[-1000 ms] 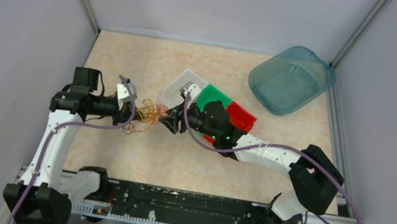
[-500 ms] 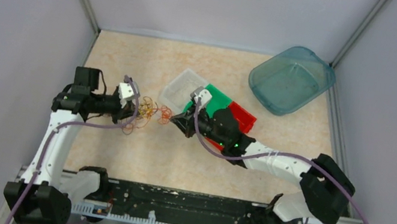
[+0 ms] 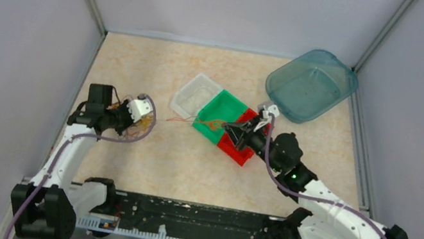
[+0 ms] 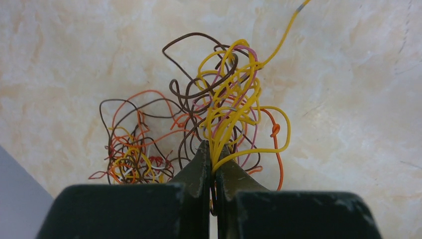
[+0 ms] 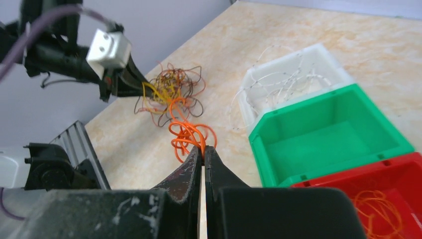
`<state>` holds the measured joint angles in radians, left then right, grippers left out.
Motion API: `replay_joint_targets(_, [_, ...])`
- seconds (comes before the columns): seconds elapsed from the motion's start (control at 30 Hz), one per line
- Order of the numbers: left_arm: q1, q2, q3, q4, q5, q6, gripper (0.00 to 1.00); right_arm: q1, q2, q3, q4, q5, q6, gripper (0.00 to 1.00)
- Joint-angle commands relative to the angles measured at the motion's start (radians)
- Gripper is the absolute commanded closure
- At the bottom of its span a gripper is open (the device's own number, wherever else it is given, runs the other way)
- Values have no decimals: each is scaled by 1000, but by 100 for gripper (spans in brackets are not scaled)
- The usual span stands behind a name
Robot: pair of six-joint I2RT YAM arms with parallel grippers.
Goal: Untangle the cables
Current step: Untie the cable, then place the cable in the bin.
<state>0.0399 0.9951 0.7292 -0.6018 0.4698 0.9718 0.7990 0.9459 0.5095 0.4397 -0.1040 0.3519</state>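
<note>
- Plainly, the right gripper (image 5: pixel 203 149) is pinched fully together on an orange cable (image 5: pixel 188 134), a springy bunch of thin loops sprouting just above its scuffed black tips. It grips the bunch at one edge, probably so the rest can dangle and shake loose.
- Seen from above, that gripper hangs over the join of the green bin (image 3: pixel 218 111) and the red bin (image 3: pixel 238 152). A fine strand trails from it toward the left, and I cannot tell whether it is wholly free of the main knot.
- The left gripper (image 4: pixel 213 158) is likewise closed tight, its wedge-shaped fingers clamping several yellow strands (image 4: pixel 226 117) at the near side of the tangle (image 4: pixel 164 134). This reads as an anchor, giving the other arm something to pull against.
- The tangle lies on the pale, marbled tabletop (image 4: pixel 348 99) just beyond that gripper. It is brown, orange, yellow and pinkish wire, hair-thin and slick-coated, yet stiff enough to hold open curls.
- The bins are glossy moulded plastic, open-topped, set touching in a row.
- The white bin (image 5: pixel 318 59) holds pale wires (image 5: pixel 278 74), and the red one holds an orange coil (image 5: pixel 380 209). That suggests sorting by colour, so the held cable likely belongs in the red.
- A translucent teal tub (image 3: pixel 311 84) with rounded corners sits tilted at the far right, near the bins but apart from them.
</note>
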Motion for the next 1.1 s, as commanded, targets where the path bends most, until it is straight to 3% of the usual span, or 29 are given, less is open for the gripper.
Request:
replay_joint_targets(0.0, [2, 21, -51, 96, -152, 65, 100, -55, -161, 14, -95, 61, 7, 100])
replay_joint_targets(0.37, [2, 41, -142, 199, -278, 115, 100, -288, -348, 156, -324, 89, -27, 100])
replay_joint_targets(0.53, [3, 25, -90, 142, -169, 44, 100, -296, -303, 182, -377, 44, -16, 100])
replay_joint_targets(0.8, [2, -5, 82, 4, 131, -86, 100, -296, -161, 155, -617, 33, -3, 100])
replay_joint_targets(1.07, [2, -20, 106, -7, 179, -122, 100, -296, 19, 146, -642, 86, -33, 100])
